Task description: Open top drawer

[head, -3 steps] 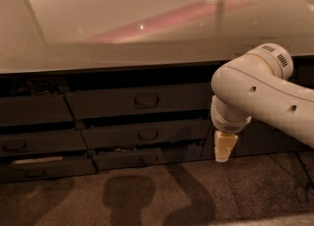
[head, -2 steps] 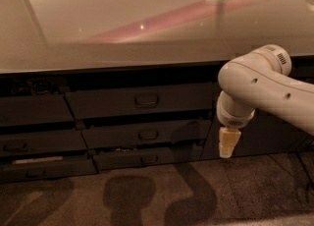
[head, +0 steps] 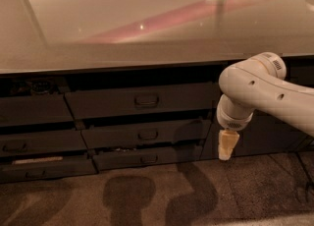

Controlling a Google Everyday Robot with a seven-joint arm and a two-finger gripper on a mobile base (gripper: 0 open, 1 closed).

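The top drawer (head: 142, 100) is a wide dark grey front right under the counter, with a small loop handle (head: 146, 100) at its centre. Its front stands slightly proud of the cabinet. My gripper (head: 227, 145) hangs pointing down from the white arm (head: 260, 90), to the right of the drawer stack and lower than the top drawer's handle, about level with the lowest drawer. It touches nothing.
Two slimmer drawers sit below, the middle one (head: 144, 135) and the lowest (head: 147, 158). More drawer fronts (head: 34, 141) are at the left. A glossy pale countertop (head: 147, 18) overhangs them. Speckled floor (head: 147, 195) lies in front.
The arm and gripper have shifted to the right, away from the drawer stack, and slightly down. The drawers have not moved.
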